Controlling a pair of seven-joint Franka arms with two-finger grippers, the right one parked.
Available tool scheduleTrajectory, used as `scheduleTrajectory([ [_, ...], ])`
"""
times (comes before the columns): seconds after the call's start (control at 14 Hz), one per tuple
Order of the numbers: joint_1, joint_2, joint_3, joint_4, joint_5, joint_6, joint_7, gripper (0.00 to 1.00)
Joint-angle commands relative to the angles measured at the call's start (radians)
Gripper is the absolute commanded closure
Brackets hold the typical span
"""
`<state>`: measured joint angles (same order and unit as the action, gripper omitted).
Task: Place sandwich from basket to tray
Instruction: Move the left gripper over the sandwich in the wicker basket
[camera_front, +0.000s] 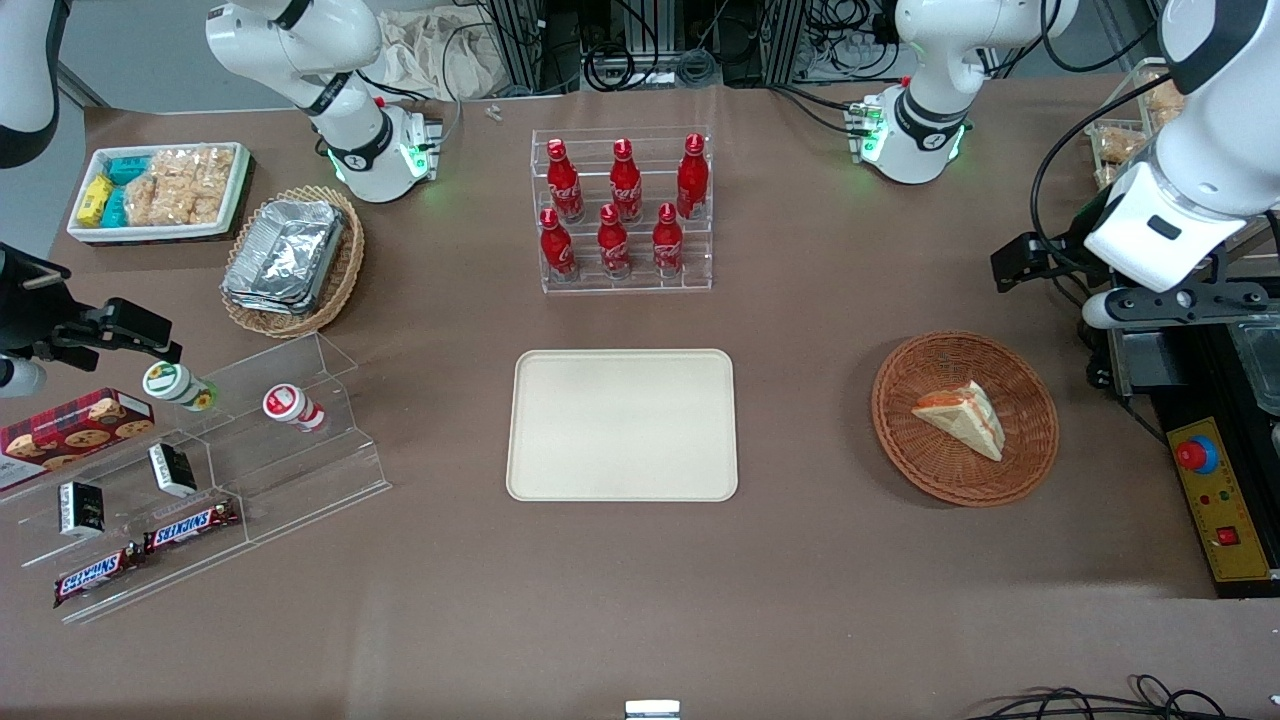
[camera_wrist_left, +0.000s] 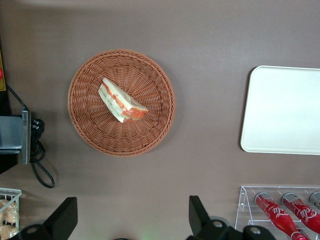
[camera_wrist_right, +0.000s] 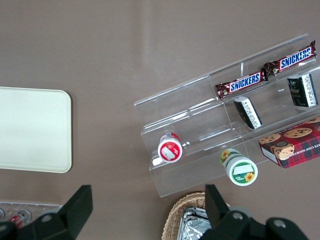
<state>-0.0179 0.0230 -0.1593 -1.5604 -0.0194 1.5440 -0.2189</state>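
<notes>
The sandwich (camera_front: 962, 415) (camera_wrist_left: 122, 101), a pale triangular wedge with an orange and green filling edge, lies in the round reddish-brown wicker basket (camera_front: 900, 420) (camera_wrist_left: 80, 115). The cream tray (camera_front: 622, 425) (camera_wrist_left: 282, 110) lies flat at the middle of the table and holds nothing. My left gripper (camera_front: 1185, 300) (camera_wrist_left: 131, 220) hangs high above the table at the working arm's end, a little farther from the front camera than the basket. Its black fingers (camera_wrist_left: 197, 215) stand wide open with only bare table between them.
A clear rack of red bottles (camera_front: 622, 210) (camera_wrist_left: 282, 212) stands farther from the front camera than the tray. A yellow control box with a red button (camera_front: 1215, 500) sits beside the basket. A clear snack stand (camera_front: 200, 470), a foil-container basket (camera_front: 290, 255) and a white bin (camera_front: 160, 190) lie toward the parked arm's end.
</notes>
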Motion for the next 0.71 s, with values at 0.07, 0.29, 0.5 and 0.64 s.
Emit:
scheduleTrajectory([
  [0.07,-0.001,0.017,0.001,0.029,0.012,-0.001,0.007,0.00],
  [0.29,0.013,0.044,0.010,0.008,-0.010,-0.015,-0.026,0.00],
  [0.5,0.050,0.060,0.014,-0.120,-0.008,0.048,-0.140,0.00],
  [0.64,0.098,0.048,0.012,-0.241,-0.007,0.144,-0.151,0.00],
])
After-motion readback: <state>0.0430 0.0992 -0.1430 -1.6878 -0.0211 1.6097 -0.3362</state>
